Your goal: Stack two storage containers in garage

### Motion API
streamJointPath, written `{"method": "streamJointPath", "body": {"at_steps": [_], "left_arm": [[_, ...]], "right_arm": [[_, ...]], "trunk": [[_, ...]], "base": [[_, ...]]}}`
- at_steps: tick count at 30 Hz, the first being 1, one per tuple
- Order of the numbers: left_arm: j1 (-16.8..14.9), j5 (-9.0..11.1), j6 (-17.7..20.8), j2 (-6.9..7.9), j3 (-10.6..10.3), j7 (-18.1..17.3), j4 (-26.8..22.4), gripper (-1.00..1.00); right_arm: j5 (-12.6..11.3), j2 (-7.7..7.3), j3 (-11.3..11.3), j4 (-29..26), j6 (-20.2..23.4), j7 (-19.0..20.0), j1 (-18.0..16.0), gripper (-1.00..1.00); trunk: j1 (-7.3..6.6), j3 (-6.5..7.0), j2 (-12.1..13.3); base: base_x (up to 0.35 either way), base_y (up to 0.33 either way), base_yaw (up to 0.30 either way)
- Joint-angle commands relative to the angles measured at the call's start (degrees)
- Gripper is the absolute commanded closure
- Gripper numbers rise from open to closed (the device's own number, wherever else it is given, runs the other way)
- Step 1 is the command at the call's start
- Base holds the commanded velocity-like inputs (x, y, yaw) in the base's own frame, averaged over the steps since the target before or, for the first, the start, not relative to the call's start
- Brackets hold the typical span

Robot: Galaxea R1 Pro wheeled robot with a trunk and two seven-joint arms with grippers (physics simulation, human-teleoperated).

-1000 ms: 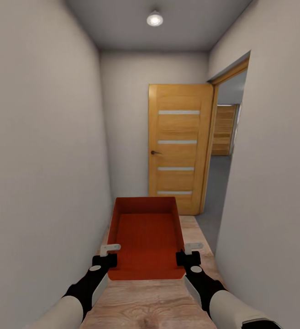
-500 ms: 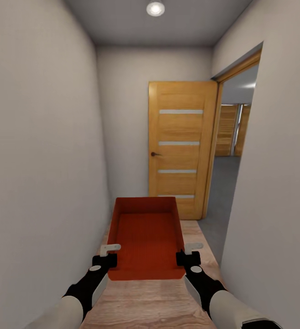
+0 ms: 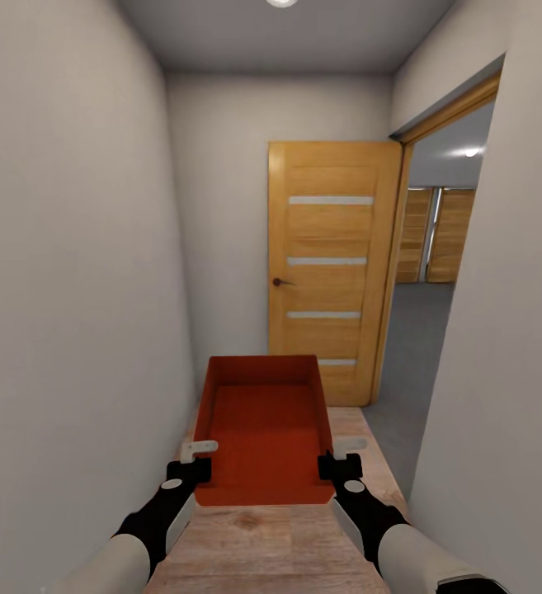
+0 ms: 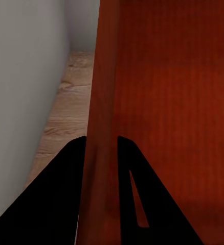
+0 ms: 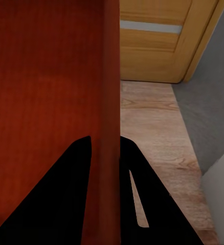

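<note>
One storage container, two claws clamping its side walls, left claw, right claw

The storage container looks matt orange-red plastic, its base finely ribbed. The door is warm satin wood grain; the plank floor pale wood; walls smooth matt.

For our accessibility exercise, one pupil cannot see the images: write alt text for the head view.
Two black grippers, left and right, hold an empty orange-red rectangular lidless bin by its side walls in a narrow white corridor with a wood-plank floor. Ahead, an open light wooden door leads right to a room with a grey floor.
</note>
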Motion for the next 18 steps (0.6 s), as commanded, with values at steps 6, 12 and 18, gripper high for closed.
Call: {"method": "streamJointPath", "body": {"at_steps": [6,12,18], "left_arm": [[0.0,-0.7,0.0,2.46,0.6,0.7,-0.1,1.0],[0.0,-0.7,0.0,2.46,0.6,0.7,-0.1,1.0],[0.0,-0.7,0.0,2.46,0.6,0.7,-0.1,1.0]], "right_arm": [[0.2,-0.5,-0.5,0.1,-0.1,-0.5,-0.1,1.0],[0.2,-0.55,-0.5,0.1,-0.2,-0.5,-0.1,1.0],[0.2,-0.49,-0.5,0.1,-0.2,-0.5,-0.1,1.0]], "trunk": [[0.04,-0.08,-0.1],[0.04,-0.08,-0.1],[0.04,-0.08,-0.1]], "base": [[0.324,0.0,0.0],[0.324,0.0,0.0],[0.324,0.0,0.0]]}}
